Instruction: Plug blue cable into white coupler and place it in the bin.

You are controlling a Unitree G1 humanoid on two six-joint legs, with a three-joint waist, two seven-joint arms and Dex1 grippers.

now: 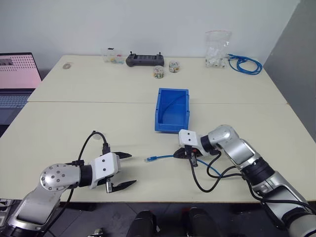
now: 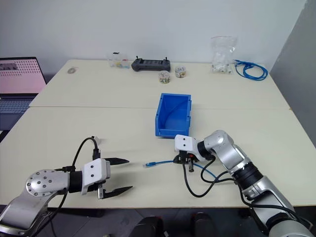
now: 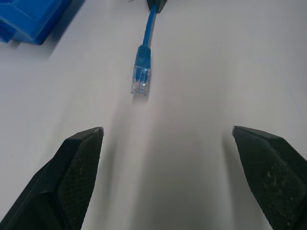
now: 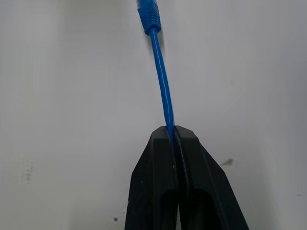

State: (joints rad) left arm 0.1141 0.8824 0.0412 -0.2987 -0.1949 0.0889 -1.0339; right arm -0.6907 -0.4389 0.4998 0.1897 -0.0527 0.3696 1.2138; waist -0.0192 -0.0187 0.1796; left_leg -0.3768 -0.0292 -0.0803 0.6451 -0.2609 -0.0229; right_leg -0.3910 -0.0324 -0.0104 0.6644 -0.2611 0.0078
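The blue cable (image 1: 163,157) lies on the table just in front of the bin (image 1: 183,114), its clear plug end (image 3: 140,79) pointing toward my left gripper. My right gripper (image 1: 183,154) is shut on the cable a short way behind the plug, and the thin blue line runs out from between its closed fingers (image 4: 163,158). More of the cable (image 1: 213,169) trails back under the right arm. My left gripper (image 1: 126,171) hovers open low over the table, a short gap from the plug, with nothing between its fingertips (image 3: 81,143). The white coupler is on the table just behind my left gripper, partly hidden by its black cable.
Along the far edge of the table sit a coiled bundle of blue cable (image 1: 245,64), a clear bag of small white parts (image 1: 217,49), a black controller (image 1: 144,59) and small jars (image 1: 158,72). A laptop (image 1: 17,81) stands off the table's left side.
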